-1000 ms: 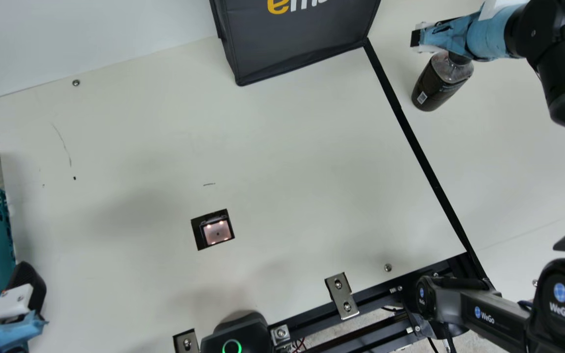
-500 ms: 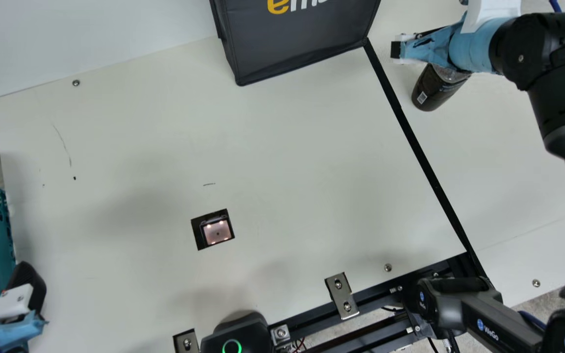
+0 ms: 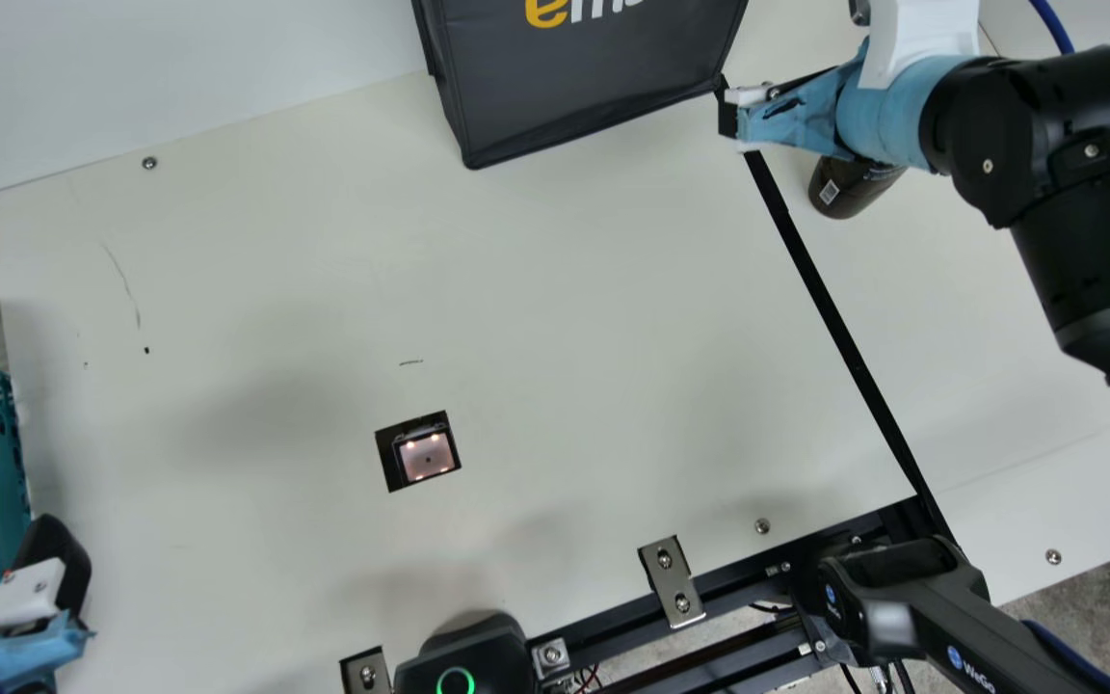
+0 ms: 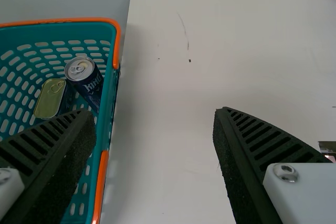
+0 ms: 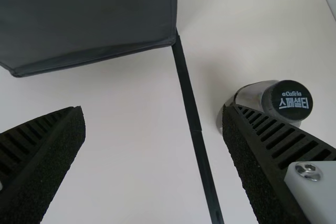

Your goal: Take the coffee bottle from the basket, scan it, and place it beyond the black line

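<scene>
Right gripper [image 3: 730,120]: fingers [image 5: 251,156] spread wide, nothing pinched. Seen from its wrist, the black line [image 5: 190,95] runs through the gap. Coffee bottle [image 3: 844,188] lies outside the gap, just past one finger, which partly covers it in that view; contact cannot be told. Bottle stands upright on the desk [image 3: 565,289], dark cap [image 5: 290,101] up, beyond the black line as counted from the scanner [image 3: 425,456]. Ahead of the finger on the other side of the gap: dark grey bag [image 5: 94,19], its lower corner near the black line.

Left gripper [image 3: 52,557]: fingers [image 4: 239,156] also spread, holding nothing. One finger is over the teal basket [image 4: 107,103], the other over the desk. Near the tip of the basket-side finger, inside the basket: a dark blue can [image 4: 84,80] and a flat tin [image 4: 50,99], side by side. Scanner is set in the desk, outward of the desk-side finger and well apart from it.
</scene>
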Tool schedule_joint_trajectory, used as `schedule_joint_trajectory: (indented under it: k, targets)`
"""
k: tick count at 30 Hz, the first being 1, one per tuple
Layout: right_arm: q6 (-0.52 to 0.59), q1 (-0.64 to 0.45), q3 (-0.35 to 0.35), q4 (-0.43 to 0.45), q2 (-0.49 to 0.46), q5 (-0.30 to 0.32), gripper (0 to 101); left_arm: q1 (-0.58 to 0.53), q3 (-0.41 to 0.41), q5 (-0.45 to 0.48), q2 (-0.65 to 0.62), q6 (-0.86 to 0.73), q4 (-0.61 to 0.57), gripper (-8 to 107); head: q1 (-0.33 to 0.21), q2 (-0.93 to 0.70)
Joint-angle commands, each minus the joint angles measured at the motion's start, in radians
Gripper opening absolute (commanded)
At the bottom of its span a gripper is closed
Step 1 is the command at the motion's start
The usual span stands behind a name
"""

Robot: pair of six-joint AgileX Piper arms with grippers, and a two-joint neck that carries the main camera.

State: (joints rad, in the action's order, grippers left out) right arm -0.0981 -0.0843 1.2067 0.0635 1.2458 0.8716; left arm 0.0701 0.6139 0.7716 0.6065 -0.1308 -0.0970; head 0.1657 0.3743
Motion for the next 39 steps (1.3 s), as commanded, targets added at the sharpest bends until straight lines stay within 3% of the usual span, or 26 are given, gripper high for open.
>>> schedule_joint_trajectory:
  k: [1,16,31,39]
  targets:
    - [-0.012,0.019,0.0,0.006,-0.007,0.003,91,0.0,0.0,0.0,0.0,0.0,0.0,90,-0.027,0.002]
    - [-0.085,0.12,-0.002,0.054,-0.064,0.032,91,0.0,0.0,0.0,0.0,0.0,0.0,90,-0.027,0.002]
    - [-0.095,0.147,-0.002,0.051,-0.104,0.051,91,0.0,0.0,0.0,0.0,0.0,0.0,90,-0.027,0.002]
    - [-0.015,0.128,0.003,0.018,-0.243,0.153,91,-0.023,0.14,0.105,0.035,0.02,0.017,90,-0.027,-0.184]
